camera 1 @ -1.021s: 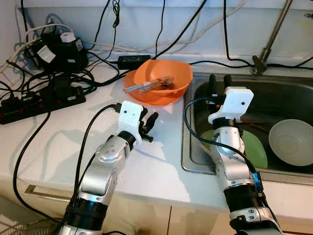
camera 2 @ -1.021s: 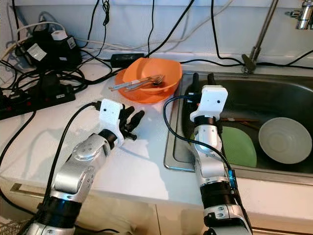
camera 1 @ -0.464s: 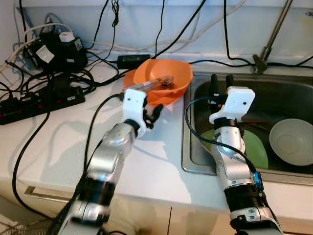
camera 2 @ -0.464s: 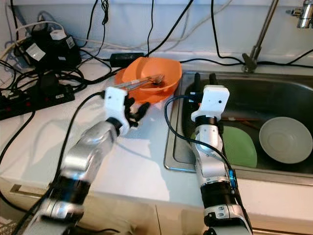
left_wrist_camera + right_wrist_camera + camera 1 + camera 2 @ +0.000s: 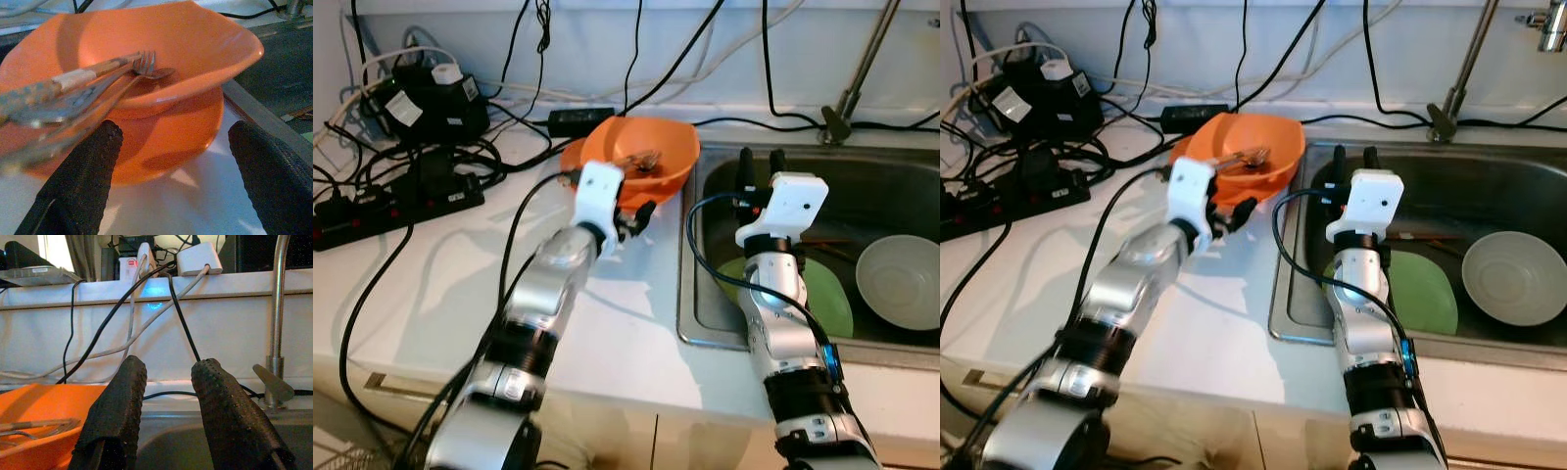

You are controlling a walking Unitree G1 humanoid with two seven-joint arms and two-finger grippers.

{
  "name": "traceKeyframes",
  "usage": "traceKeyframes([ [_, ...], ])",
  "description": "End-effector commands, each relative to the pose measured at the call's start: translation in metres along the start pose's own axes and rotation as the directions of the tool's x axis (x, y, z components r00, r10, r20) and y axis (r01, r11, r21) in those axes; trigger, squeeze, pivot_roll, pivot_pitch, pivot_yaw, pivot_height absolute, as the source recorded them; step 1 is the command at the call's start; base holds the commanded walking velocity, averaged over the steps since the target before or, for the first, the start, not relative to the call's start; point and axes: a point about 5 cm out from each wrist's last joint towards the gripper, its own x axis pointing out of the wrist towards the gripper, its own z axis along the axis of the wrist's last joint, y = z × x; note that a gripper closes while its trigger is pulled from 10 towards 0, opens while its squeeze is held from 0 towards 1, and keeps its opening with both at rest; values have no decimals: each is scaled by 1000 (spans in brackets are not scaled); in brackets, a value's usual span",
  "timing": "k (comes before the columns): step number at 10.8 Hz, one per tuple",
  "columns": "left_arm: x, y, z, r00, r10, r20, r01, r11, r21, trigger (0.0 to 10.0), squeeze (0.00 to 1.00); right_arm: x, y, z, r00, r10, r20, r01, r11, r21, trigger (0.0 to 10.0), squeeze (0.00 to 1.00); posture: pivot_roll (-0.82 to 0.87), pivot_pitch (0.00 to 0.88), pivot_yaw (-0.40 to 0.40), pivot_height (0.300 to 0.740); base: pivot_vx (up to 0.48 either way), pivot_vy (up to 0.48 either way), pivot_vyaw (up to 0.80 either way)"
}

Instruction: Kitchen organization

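Upper centre of the frame, beside the sink [image 5: 901,181]: orange bowl [image 5: 651,152] stacked on orange plate [image 5: 193,129], probably light, rigid, slick plastic with loose cutlery [image 5: 93,85] inside, best pinched at the near rim by left gripper [image 5: 628,217], jaws wide, empty; right gripper [image 5: 756,168] parted, idle.

The white countertop [image 5: 431,284] carries an orange plate [image 5: 186,132], black power strips [image 5: 396,201] and tangled cables [image 5: 372,294]
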Motion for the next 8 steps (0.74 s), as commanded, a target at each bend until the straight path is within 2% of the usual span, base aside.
traceKeyframes([
  [1,3,2,3,1000,8,-1,-8,1000,21,10000,0,2,1,2,1000,1,10,-1,1000,-3,10000,0,52,0,94,740,0,0,0],
  [4,13,7,2,998,34,-50,-34,999,14,10000,0,2,1,2,1000,4,10,-4,1000,-4,10000,0,49,0,93,740,0,0,0],
  [8,23,18,13,996,83,-42,-83,996,17,10000,0,3,1,2,1000,0,11,0,1000,-6,10000,0,41,0,97,740,0,0,0],
])
